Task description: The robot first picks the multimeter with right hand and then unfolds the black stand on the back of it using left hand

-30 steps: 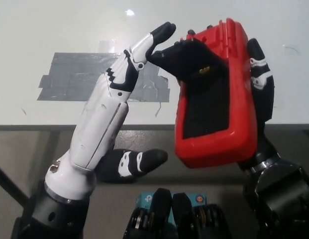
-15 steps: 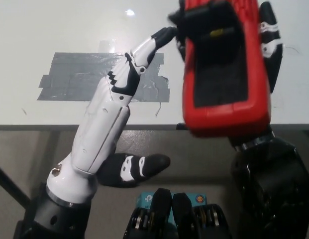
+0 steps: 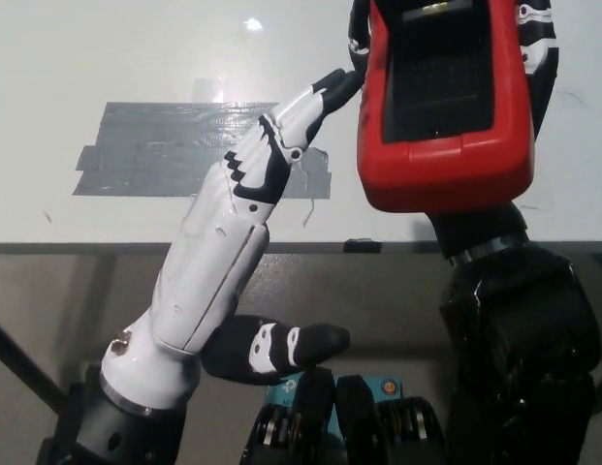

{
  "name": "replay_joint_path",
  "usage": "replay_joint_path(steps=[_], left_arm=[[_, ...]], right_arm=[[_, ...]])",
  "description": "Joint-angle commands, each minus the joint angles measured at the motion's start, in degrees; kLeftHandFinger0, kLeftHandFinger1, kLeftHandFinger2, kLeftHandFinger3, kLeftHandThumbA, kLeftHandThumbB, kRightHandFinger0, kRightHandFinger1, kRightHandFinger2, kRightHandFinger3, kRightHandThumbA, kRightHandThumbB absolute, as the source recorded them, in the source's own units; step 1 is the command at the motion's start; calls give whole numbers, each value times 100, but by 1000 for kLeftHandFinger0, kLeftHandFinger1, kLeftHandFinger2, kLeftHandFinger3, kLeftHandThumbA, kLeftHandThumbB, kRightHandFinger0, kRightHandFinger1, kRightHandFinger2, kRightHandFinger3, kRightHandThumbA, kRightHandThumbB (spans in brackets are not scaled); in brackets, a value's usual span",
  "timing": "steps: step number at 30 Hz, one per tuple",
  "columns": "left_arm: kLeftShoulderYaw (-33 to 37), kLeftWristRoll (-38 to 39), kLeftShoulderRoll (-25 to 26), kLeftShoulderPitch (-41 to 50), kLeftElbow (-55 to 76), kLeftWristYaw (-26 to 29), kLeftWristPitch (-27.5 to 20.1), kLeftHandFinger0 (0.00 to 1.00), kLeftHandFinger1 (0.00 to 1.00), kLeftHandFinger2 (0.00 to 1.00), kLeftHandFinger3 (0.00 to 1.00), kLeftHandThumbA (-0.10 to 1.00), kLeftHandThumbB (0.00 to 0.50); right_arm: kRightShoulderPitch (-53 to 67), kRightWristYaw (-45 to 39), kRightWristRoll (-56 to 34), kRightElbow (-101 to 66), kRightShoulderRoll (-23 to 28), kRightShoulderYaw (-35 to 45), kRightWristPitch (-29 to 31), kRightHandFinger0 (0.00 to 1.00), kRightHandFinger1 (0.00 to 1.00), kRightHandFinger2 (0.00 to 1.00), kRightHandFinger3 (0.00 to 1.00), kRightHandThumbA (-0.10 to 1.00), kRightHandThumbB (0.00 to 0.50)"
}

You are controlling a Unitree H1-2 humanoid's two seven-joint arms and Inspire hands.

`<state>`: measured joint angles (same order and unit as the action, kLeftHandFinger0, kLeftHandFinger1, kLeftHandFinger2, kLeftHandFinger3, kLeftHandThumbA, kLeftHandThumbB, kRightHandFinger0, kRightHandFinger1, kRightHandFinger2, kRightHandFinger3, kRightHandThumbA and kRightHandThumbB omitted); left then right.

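Observation:
The red multimeter point(image 3: 446, 174) is held up at the top right, its back facing me and its top cut off by the picture's edge. A black stand panel point(image 3: 441, 87) is swung open near the top of that back. My black right hand point(image 3: 539, 58) is shut on the multimeter from behind, with fingers showing at both sides. My white left hand point(image 3: 271, 165) reaches up from the lower left with fingers stretched out, holding nothing. Its dark fingertips point(image 3: 341, 82) touch the multimeter's left edge; the thumb point(image 3: 281, 344) hangs low.
Below the hands lies a white table point(image 3: 107, 58) with a patch of grey tape point(image 3: 155, 145) stuck on it. Its front edge point(image 3: 78, 247) runs across the picture's middle, with grey floor under it.
The right hand has lifted the multimeter up the picture, so its top is now out of view. The left hand has barely moved, fingertips staying at the multimeter's left edge.

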<state>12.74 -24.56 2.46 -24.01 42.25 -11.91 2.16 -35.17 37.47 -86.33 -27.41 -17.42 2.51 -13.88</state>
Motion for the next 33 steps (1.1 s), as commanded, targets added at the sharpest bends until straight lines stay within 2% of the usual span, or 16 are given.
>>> replay_joint_path(steps=[1,2,6,8,14,17,23,27,29,32,33], left_arm=[[-309,116,88,-327,101,113,-151,1000,1000,1000,1000,1000,335],[-462,219,53,-420,95,180,-25,1000,1000,1000,1000,1000,361],[-1119,1029,120,-903,262,223,615,1000,1000,1000,1000,1000,295],[-1508,1221,167,-1172,310,317,820,1000,1000,1000,1000,1000,301],[-1923,1431,169,-1471,305,332,1167,1000,1000,1000,1000,1000,336],[-1905,1397,179,-1652,262,280,1278,1000,1000,1000,1000,1000,345],[-1357,1155,218,-1970,270,-97,1611,1000,1000,1000,1000,1000,364],[-895,883,153,-1938,98,-141,1553,1000,1000,1000,1000,1000,348],[-658,620,203,-1921,-28,-189,1450,1000,1000,1000,1000,1000,342],[-485,520,350,-1965,-62,-323,1585,1000,1000,1000,1000,1000,344],[-444,472,390,-1962,-98,-328,1520,1000,1000,1000,1000,1000,326]], right_arm=[[-141,-55,-239,-117,-181,-80,195,0,421,887,1000,-100,93],[-85,-70,-233,-136,-169,-94,195,0,402,888,1000,-100,97],[61,-119,-174,-193,-84,-139,177,0,351,872,1000,-100,93],[175,-172,-191,-233,16,-178,122,0,356,881,1000,-100,84],[451,-254,-177,-258,102,-312,62,0,365,902,1000,-100,77],[534,-351,-44,-244,141,-399,35,0,406,916,1000,-100,66],[698,-324,-134,-175,98,-622,14,0,427,919,1000,-100,90],[776,-209,-70,-144,77,-764,3,0,443,931,1000,-100,84],[817,-258,83,-116,74,-843,-4,0,439,920,1000,-100,81],[830,-353,121,-59,76,-930,-12,0,428,849,1000,-100,68],[841,-456,118,-25,79,-958,-19,0,423,840,1000,-100,50]])
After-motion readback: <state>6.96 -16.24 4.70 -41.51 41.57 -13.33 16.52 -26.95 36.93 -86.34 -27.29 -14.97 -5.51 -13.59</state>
